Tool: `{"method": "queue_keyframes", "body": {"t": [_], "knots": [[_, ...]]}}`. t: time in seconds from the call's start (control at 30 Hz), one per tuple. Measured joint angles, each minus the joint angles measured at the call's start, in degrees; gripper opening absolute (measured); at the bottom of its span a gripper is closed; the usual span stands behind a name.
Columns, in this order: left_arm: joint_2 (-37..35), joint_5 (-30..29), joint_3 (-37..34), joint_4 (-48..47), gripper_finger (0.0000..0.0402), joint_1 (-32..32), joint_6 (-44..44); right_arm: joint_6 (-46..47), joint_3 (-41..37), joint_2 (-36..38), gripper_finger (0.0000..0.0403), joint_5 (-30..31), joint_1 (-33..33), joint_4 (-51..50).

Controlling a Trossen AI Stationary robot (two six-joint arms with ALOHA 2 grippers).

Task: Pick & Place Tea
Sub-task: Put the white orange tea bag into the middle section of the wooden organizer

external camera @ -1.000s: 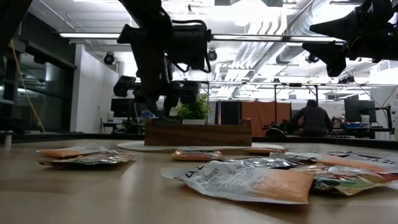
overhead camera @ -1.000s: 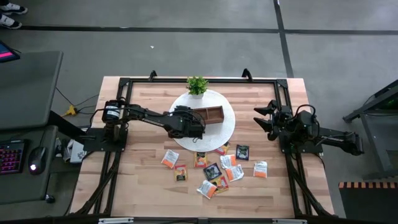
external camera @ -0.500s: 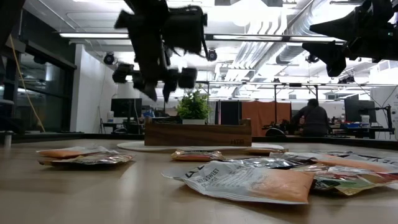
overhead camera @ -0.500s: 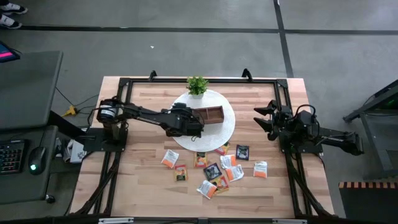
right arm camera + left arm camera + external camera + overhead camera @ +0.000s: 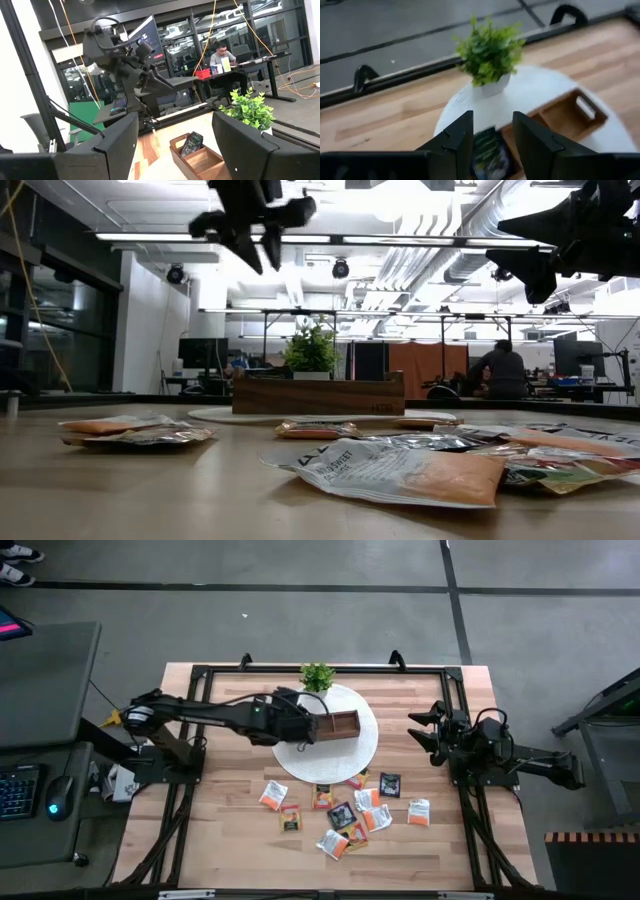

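Judging by the layout, one dark sachet (image 5: 489,152) is seen in the wooden tray (image 5: 338,724), many sachets (image 5: 350,810) remain, and both empty grippers (image 5: 491,131) (image 5: 428,730) are held spread.

Tea in the tray: one dark green-black sachet (image 5: 489,152) leans tilted in the end compartment of the wooden tray (image 5: 340,724), on the white round mat (image 5: 368,745).
Tea on the tabletop: the other sachets (image 5: 350,812), orange, white and dark, lie flat in a loose scatter toward the tabletop's (image 5: 230,830) near edge, some overlapping.
Outliers: one orange-white sachet (image 5: 272,795) at the scatter's left, one white-orange (image 5: 418,811) at its right.
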State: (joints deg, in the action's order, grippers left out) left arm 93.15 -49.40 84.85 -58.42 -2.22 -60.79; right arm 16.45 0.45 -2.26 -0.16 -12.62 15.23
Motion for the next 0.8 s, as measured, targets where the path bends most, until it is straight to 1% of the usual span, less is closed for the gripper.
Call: {"method": "queue_keyframes", "body": {"t": [0.03, 0.13, 0.2, 0.3, 0.37, 0.53, 0.67, 0.73, 0.8], "knots": [[-0.86, 0.93, 0.35, -1.07, 0.0134, -0.24, 1.22, 0.0, 0.0, 0.0, 0.025, -0.02, 0.02, 0.0], [-1.92, 2.51, 2.89, -0.05, 0.0134, -0.55, 5.07, 0.0, 0.01, 0.0, 0.025, -0.02, 0.02, 0.0], [-3.19, 5.83, 3.57, -2.42, 0.0134, -1.18, 9.09, 0.0, 0.0, 0.0, 0.025, -0.02, 0.02, 0.02], [-3.79, 9.43, 5.7, -0.93, 0.0134, -1.37, 15.23, 0.0, 0.01, 0.0, 0.025, -0.01, 0.02, 0.01], [-3.54, 12.95, 5.95, -2.16, 0.0134, -1.32, 19.52, 0.0, 0.01, 0.0, 0.025, -0.02, 0.01, 0.01], [-3.7, 23.76, 7.13, -1.78, 0.0134, -1.29, 32.78, -0.02, 0.02, 0.0, 0.025, 0.0, 0.02, 0.02], [-3.41, 30.9, 7.04, -3.32, 0.0134, -1.22, 38.35, 0.0, 0.02, 0.0, 0.025, 0.0, 0.0, -0.05], [-4.31, 31.67, 7.04, -6.14, 0.0134, -1.16, 39.34, 0.0, 0.01, 0.0, 0.025, -0.02, 0.02, -0.07], [-5.48, 31.2, 7.05, -9.26, 0.0134, -1.16, 40.82, 0.0, 0.0, 0.0, 0.025, 0.0, 0.0, -0.07]]}}
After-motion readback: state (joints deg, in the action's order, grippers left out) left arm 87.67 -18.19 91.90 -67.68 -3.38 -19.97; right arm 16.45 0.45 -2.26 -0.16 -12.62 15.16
